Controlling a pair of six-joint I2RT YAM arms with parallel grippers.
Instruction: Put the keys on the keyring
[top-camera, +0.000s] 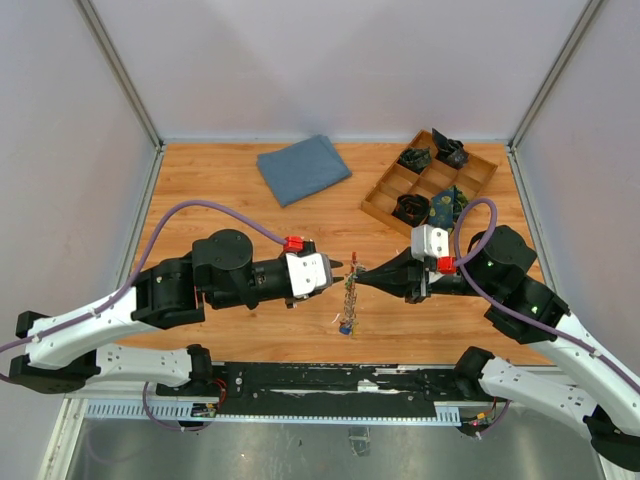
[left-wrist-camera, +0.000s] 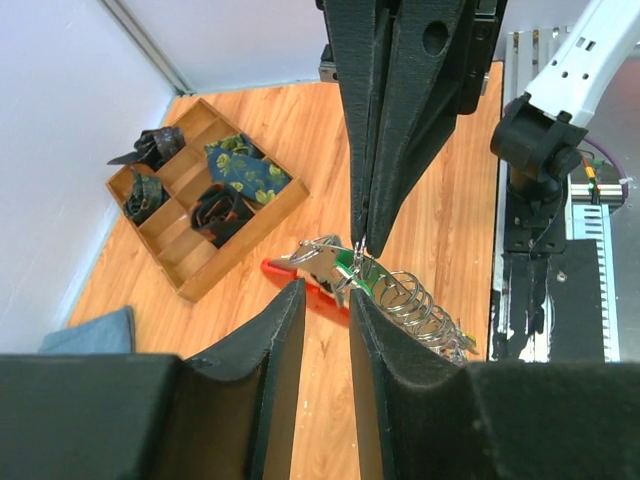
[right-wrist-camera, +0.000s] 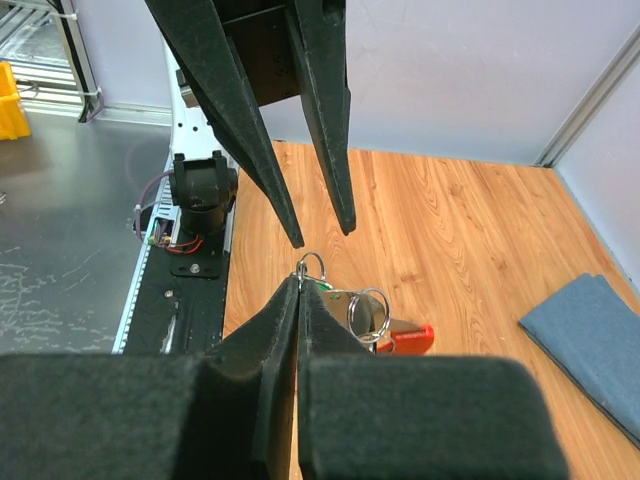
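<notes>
In the top view the keys hang as a thin string between the two arms, too small to count or tell apart. From the left wrist, the keyring shows plainly as silver coils (a red piece sits partly behind the left gripper). The right wrist view cuts the blue cloth at its edge, and the right gripper covers the bunch's lower part.

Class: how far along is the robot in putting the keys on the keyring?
Done: the keys hang lifted, pinched at the top by the shut right gripper. In hand: the open left gripper hovers at them, the silver rings in the same bunch. Remaining: threading; whether any key is on cannot be told.
</notes>
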